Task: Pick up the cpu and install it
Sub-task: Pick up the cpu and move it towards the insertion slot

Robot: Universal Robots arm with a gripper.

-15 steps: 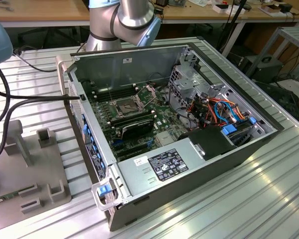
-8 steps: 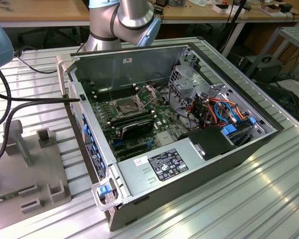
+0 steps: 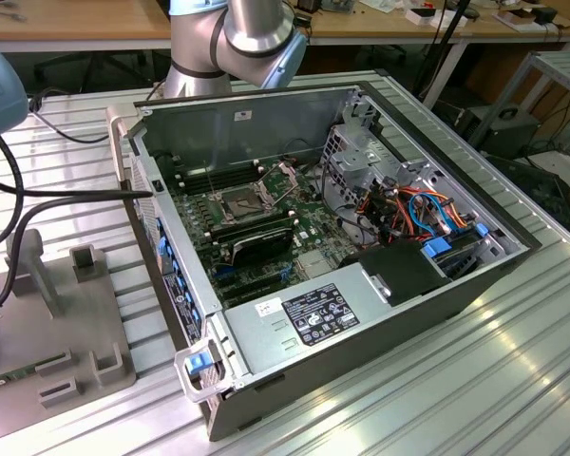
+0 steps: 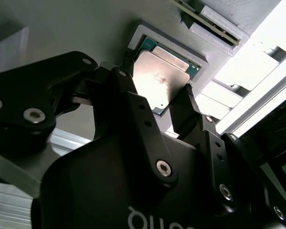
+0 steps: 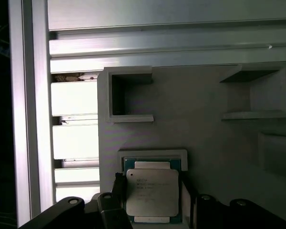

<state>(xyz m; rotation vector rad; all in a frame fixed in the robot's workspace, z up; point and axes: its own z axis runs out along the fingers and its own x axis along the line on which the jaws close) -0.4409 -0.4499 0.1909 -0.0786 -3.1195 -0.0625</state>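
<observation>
So the gripper [image 4: 158, 76] is down over the cpu [image 4: 162, 71], with one black finger [image 4: 128, 64] on each side of it. In both wrist views the two fingers look pressed against opposite edges of the chip, so I'd call it pinched rather than just straddled.

The cpu is lying flat, grey metal face up. It sits in a shallow square pocket of a grey holder plate [image 5: 205, 133], and the pocket's raised rim shows along one edge of the chip. Its green border peeks out around the metal lid. It doesn't look lifted out of the pocket.

The plate also has a couple of open box-shaped brackets [image 5: 128, 95] moulded on it, well apart from the chip. It rests on a ribbed aluminium table [image 3: 475, 380].

In the exterior view the open computer case [image 3: 361, 123] lies on its side in the middle of that table. The green board is inside, and its square socket [image 3: 245, 202] has the metal frame flipped up. The arm [image 3: 237, 38] rises behind the case, and a black cable [image 3: 66, 193] runs across on the exterior view's left.
</observation>
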